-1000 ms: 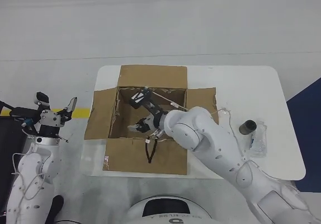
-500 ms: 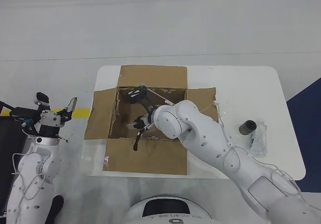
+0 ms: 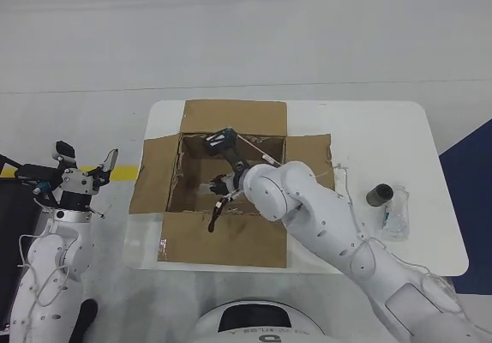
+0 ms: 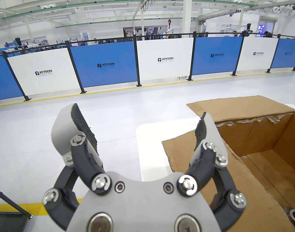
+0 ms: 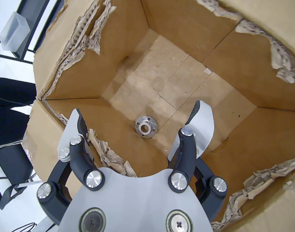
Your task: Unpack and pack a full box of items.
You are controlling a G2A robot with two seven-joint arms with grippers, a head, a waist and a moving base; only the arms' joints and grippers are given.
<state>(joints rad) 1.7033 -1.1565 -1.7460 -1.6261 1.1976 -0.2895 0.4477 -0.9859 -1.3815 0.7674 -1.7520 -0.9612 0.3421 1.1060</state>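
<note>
**A:** Start at the left of the top view. Why does the left hand (image 3: 86,157) sit out there?

**B:** It hangs off the edge of the white table (image 3: 375,129), well apart from the open brown cardboard box (image 3: 229,116). Its fingers are spread wide and it carries nothing. I judge it is parked there to leave the box opening free for the other arm.

**A:** And the box, in the middle of the frame?

**B:** All four flaps are folded outward and lie flat, so the opening is fully exposed from above. The flap edges are torn and ragged.

**A:** Then the right hand (image 5: 137,107)?

**B:** It is over the opening, pointed down into the box, with its fingers wide apart and gripping nothing. That looks like a hand lined up for a pick.

**A:** Where is the piece relative to it?

**B:** A round silver metal flange (image 5: 146,128) with a centre bore and small bolt holes lies flat on the box floor, close to one wall. It is below the gap between the fingers and apart from both.

**A:** And the right of the frame?

**B:** A dark cylinder (image 3: 379,195) and a clear plastic bag (image 3: 397,216) lie on the table outside the box. I judge they are unpacked items.
</note>
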